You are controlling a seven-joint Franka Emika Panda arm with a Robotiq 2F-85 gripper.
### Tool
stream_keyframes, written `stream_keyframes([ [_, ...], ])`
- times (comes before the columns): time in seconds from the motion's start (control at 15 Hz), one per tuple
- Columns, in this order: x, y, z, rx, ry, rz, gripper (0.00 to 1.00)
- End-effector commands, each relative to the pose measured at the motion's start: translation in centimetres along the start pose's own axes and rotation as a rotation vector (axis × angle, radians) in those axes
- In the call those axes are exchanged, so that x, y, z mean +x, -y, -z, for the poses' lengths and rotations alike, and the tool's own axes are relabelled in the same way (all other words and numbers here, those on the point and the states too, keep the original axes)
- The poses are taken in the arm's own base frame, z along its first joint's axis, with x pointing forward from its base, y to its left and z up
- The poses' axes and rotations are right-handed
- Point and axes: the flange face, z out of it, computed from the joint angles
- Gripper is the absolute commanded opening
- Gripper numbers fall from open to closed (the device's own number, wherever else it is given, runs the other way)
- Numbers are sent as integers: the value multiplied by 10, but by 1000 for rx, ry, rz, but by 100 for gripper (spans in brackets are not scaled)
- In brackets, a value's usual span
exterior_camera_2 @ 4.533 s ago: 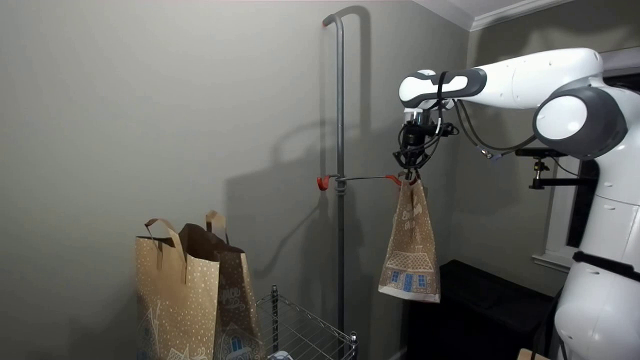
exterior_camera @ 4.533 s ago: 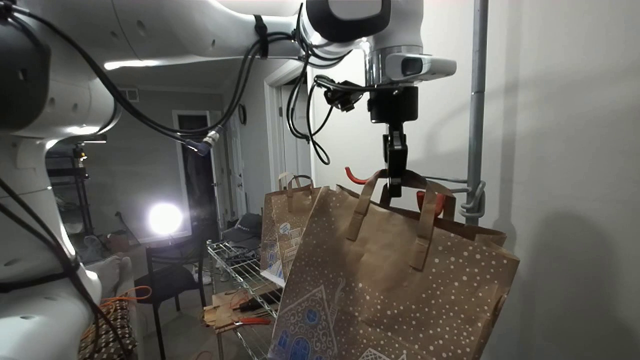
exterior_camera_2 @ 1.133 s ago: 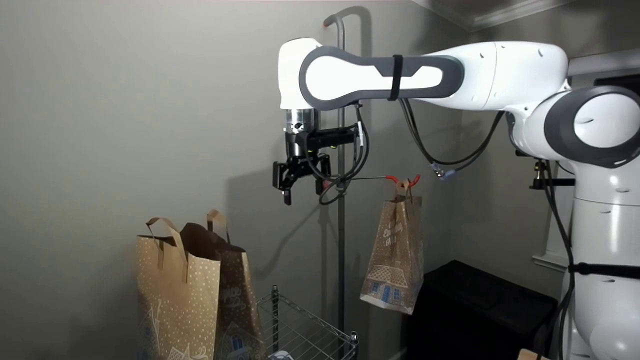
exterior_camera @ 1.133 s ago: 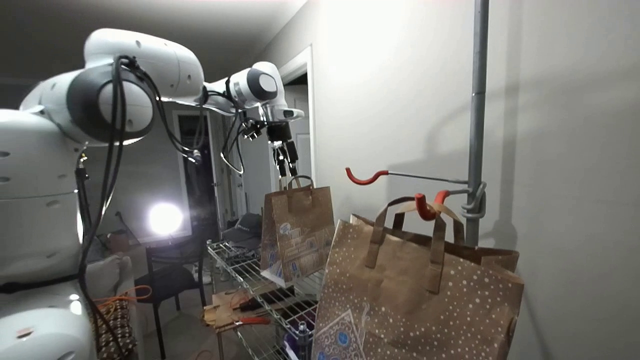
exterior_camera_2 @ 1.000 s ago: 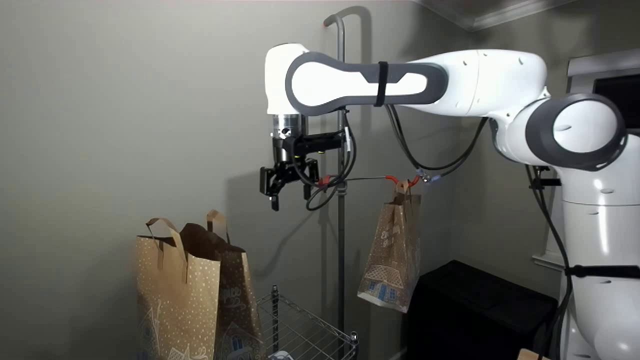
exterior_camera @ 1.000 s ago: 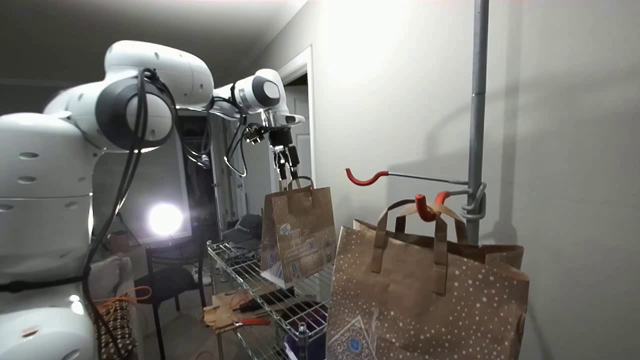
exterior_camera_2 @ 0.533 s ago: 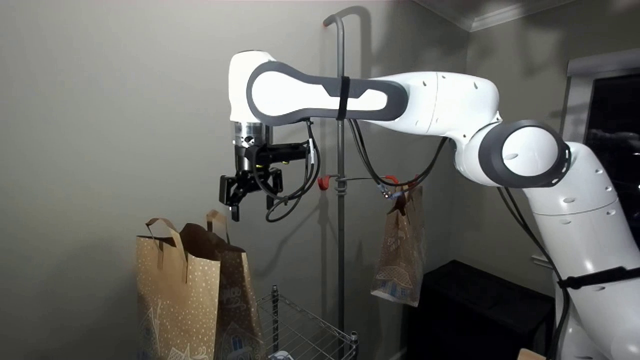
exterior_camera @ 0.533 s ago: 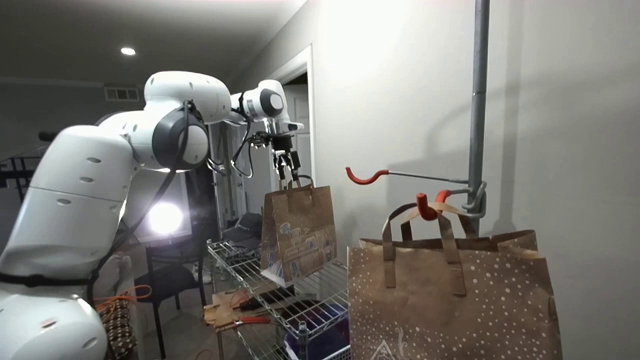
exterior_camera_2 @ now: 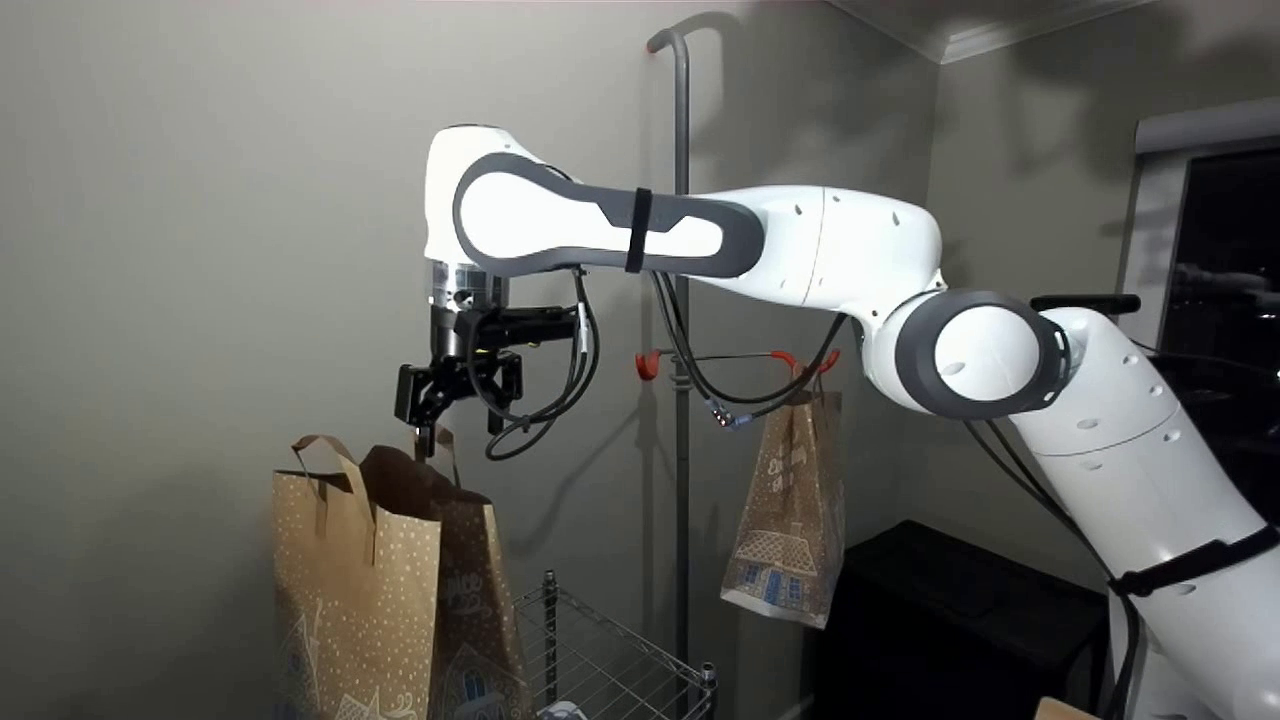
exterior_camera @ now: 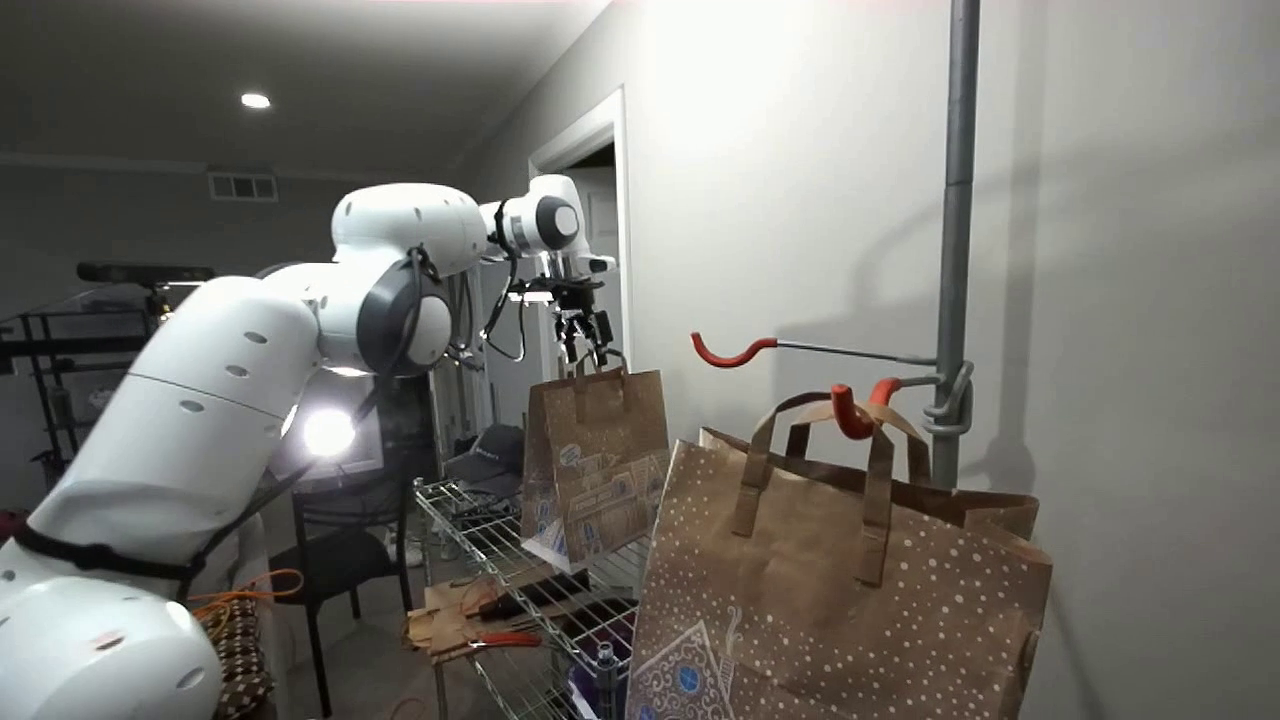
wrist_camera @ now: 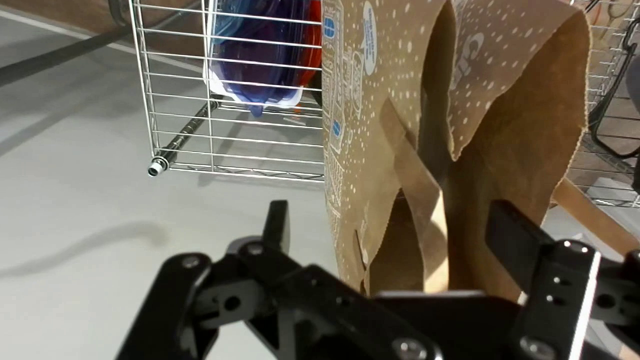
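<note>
Over the standing paper bag (exterior_camera_2: 355, 575), our gripper (wrist_camera: 394, 220) hangs spread and empty; we'd call this aligning with 1 handle (wrist_camera: 422, 190), needing careful centring, then closure.

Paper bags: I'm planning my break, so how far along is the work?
Looks done: one bag hangs from a red hook. In hand: the open gripper is at the other bag, a handle showing between its jaws in the wrist view; nothing is gripped. Left, probably: closing on that handle and lifting the bag off the wire shelf, perhaps to the bare red hook.
</note>
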Motion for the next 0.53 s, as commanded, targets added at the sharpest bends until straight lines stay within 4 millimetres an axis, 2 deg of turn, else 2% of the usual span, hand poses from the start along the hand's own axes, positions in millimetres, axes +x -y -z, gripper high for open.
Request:
stream_keyframes([
  [0.0,17,2,-4,74,-27,25,100],
  [0.47,29,8,-9,230,-5,-13,100],
])
